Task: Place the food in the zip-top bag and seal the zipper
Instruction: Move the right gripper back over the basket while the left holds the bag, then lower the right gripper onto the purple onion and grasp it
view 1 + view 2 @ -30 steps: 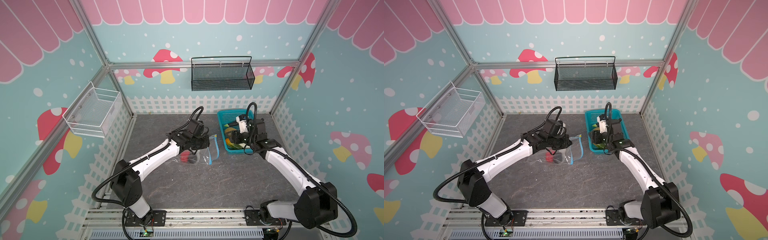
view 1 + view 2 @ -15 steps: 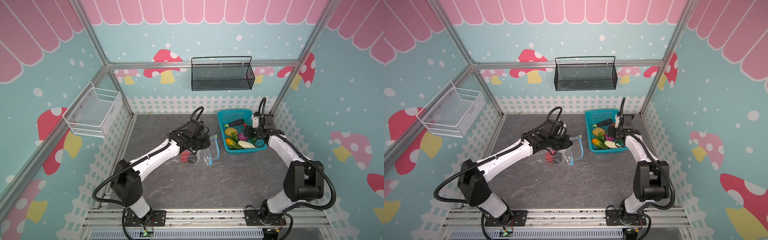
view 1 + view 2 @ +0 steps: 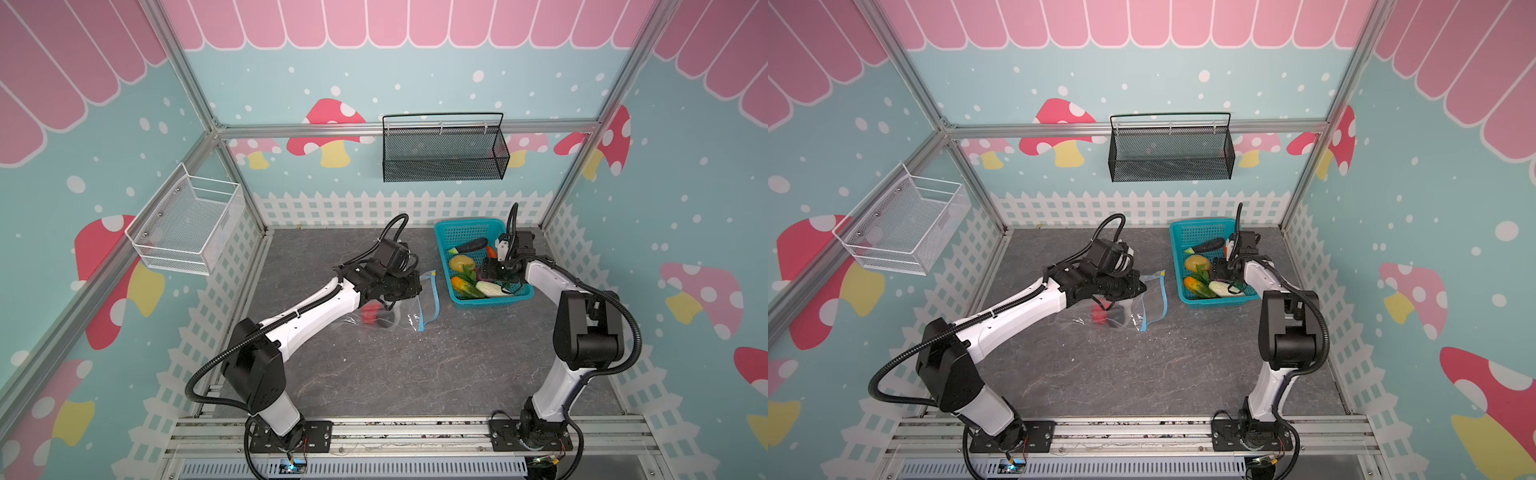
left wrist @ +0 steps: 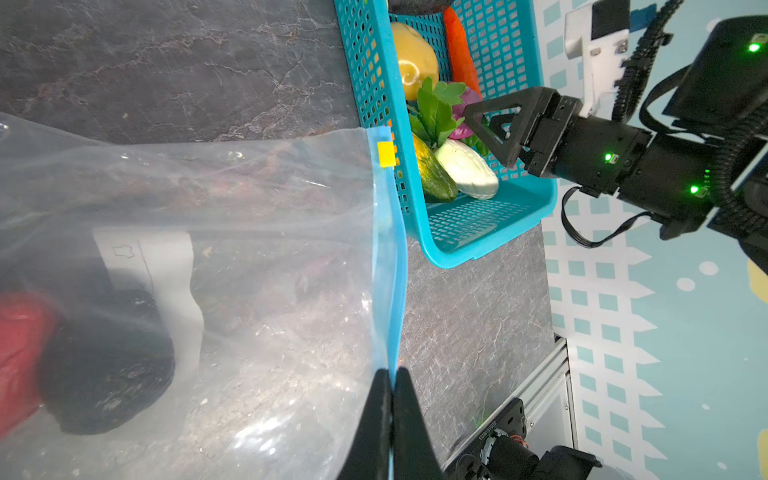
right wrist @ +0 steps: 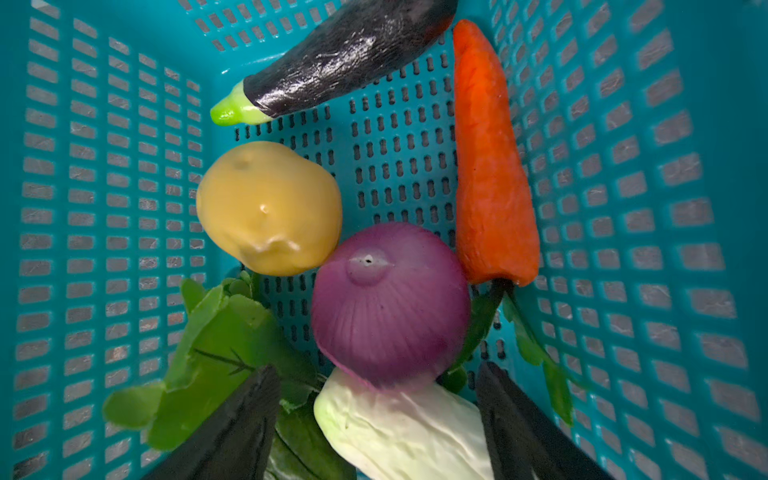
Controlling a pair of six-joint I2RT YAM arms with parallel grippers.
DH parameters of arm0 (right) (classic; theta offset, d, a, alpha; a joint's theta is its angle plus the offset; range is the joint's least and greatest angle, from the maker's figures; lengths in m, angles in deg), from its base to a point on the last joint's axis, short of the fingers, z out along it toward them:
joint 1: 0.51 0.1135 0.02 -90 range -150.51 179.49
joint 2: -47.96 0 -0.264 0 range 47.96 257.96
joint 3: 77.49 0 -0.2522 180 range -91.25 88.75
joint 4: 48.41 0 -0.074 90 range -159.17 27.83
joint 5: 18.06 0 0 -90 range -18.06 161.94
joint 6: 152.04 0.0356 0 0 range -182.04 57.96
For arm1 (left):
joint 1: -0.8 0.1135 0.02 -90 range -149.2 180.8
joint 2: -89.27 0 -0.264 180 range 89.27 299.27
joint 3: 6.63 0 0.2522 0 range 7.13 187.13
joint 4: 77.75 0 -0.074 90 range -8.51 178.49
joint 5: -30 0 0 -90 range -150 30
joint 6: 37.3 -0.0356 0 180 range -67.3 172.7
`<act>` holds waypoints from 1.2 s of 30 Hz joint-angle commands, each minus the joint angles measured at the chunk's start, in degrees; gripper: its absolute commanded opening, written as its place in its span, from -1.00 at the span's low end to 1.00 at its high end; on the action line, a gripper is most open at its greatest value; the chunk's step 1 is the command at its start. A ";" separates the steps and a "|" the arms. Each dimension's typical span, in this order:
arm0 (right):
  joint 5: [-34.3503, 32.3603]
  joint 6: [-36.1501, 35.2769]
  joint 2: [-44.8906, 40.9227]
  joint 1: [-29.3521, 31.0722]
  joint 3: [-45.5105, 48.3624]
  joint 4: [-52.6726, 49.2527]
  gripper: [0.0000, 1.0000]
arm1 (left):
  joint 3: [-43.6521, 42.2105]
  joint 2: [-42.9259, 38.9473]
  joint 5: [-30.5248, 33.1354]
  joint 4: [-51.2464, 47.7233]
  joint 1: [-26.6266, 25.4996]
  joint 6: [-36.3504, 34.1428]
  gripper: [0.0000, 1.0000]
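**Q:** Which way does the zip-top bag (image 3: 395, 309) lie?

**A:** It lies on the grey table (image 3: 415, 374), mid-floor in both top views, with its closed end at 9 o'clock and its mouth facing 3 o'clock. Its zipper (image 4: 392, 270), a thin light blue strip, runs roughly 12 to 6, and the single yellow slider (image 4: 385, 154) sits at the 12 o'clock end.

**Q:** How does it look?

**A:** It is clear and crinkled, with one white label (image 4: 166, 274). Two pieces are inside: one red piece (image 3: 369, 312) and one dark piece (image 4: 104, 365).

**Q:** Your left gripper (image 4: 390, 395)?

**A:** I have its fingers pinched together on the blue strip, away from the slider.

**Q:** And to the right?

**A:** At 2 o'clock from the bag stands one turquoise basket (image 3: 469, 228). It holds one eggplant (image 5: 345, 54), one yellow piece (image 5: 266, 208), one carrot (image 5: 490, 166), one purple onion (image 5: 390, 303), one white radish (image 5: 399, 428), one corn (image 3: 462, 285) and some green leaves (image 5: 216, 345).

**Q:** Your right gripper (image 5: 376, 370)?

**A:** Its jaws are spread wide over the basket with the radish between them. I cannot tell whether they touch it.
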 commanded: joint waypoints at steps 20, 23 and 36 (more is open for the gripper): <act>-0.84 -0.83 8.09 1.94 -5.39 -0.75 0.80 | 0.94 -0.38 -0.28 1.13 0.19 -0.32 -1.00; -0.71 -0.74 8.73 2.01 -6.07 -0.58 0.79 | 0.93 -0.35 -0.33 1.18 0.15 -0.30 -1.00; 0.59 -0.39 8.55 2.00 -7.06 -0.62 0.51 | 0.99 -0.18 -0.46 1.15 0.18 -0.24 -1.00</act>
